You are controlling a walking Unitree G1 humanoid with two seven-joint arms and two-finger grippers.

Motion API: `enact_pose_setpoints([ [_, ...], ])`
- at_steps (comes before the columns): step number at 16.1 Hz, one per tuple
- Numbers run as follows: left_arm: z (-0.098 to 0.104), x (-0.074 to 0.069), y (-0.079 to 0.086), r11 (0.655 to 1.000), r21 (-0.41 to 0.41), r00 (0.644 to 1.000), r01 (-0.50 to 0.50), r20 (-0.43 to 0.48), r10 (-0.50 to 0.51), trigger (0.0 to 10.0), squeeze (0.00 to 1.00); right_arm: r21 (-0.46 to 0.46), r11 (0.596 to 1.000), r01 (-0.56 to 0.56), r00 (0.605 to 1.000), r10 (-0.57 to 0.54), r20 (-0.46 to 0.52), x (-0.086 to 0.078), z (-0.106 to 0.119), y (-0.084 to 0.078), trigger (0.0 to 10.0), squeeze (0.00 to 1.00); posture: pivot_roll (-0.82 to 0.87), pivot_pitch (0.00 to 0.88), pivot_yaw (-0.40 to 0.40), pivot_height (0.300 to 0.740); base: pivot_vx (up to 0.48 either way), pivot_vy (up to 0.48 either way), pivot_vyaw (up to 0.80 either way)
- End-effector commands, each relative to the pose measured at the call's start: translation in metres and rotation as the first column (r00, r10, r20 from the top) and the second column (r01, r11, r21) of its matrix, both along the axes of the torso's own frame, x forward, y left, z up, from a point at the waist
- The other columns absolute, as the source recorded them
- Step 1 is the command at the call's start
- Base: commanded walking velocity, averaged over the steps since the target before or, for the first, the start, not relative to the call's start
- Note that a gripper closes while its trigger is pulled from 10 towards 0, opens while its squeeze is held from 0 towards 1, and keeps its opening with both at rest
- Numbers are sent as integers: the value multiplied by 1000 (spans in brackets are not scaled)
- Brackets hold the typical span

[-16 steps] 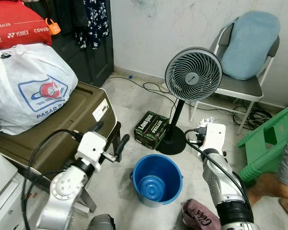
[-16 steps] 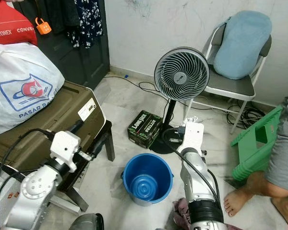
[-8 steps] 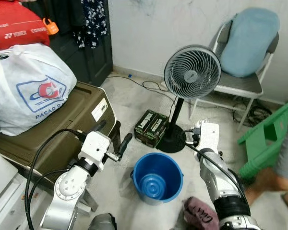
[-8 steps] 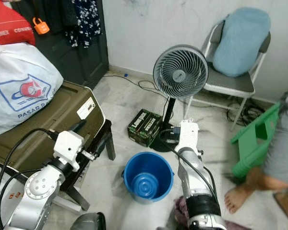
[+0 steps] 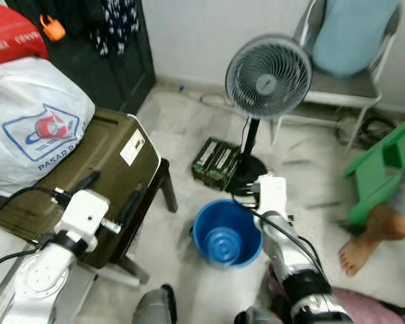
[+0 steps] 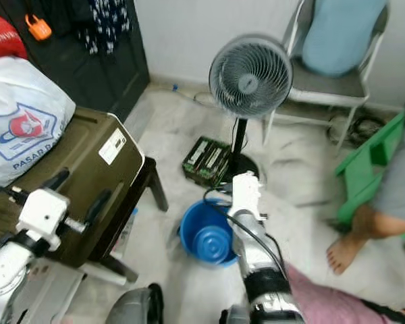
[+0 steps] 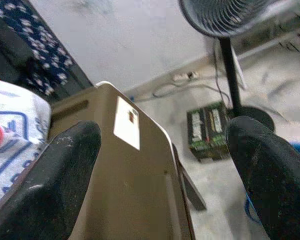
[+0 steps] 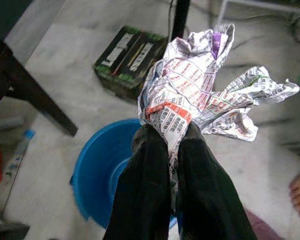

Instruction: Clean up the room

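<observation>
Crumpled newspaper (image 8: 200, 85) pinched by right fingers (image 8: 145, 195) above round blue bucket (image 8: 102, 170); left fingers (image 7: 65, 170) spread.

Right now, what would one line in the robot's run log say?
right pincer: shut on crumpled newspaper | position: above blue bucket | left pincer: open, idle over brown case | newspaper not yet dropped

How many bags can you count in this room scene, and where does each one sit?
2. A white plastic bag rests on the olive case at the robot's left; a red bag sits behind it, partly cut off. Others may be hidden.
</observation>
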State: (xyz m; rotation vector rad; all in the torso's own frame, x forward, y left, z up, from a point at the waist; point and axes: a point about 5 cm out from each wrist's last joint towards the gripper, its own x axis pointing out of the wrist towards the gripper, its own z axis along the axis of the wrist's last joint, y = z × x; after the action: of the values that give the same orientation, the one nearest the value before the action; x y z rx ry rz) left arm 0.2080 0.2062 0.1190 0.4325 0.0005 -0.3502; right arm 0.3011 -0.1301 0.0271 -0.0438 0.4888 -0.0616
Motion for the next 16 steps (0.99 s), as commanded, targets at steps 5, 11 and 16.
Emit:
enact_pose_setpoints([
  [5,12,-11,11,999,45,999,17,-33,-15,10000,0,14,1000,-22,999,22,46,19,11,25,10000,0,187,261,116,740,0,0,0],
  [11,19,-13,12,998,55,999,21,-51,-18,10000,0,67,993,-97,994,93,59,24,17,74,10000,0,219,264,133,740,0,0,0],
  [16,19,-8,7,998,49,998,28,-55,-25,10000,0,-2,997,76,995,-76,70,32,17,40,10000,0,212,258,132,740,0,0,0],
])
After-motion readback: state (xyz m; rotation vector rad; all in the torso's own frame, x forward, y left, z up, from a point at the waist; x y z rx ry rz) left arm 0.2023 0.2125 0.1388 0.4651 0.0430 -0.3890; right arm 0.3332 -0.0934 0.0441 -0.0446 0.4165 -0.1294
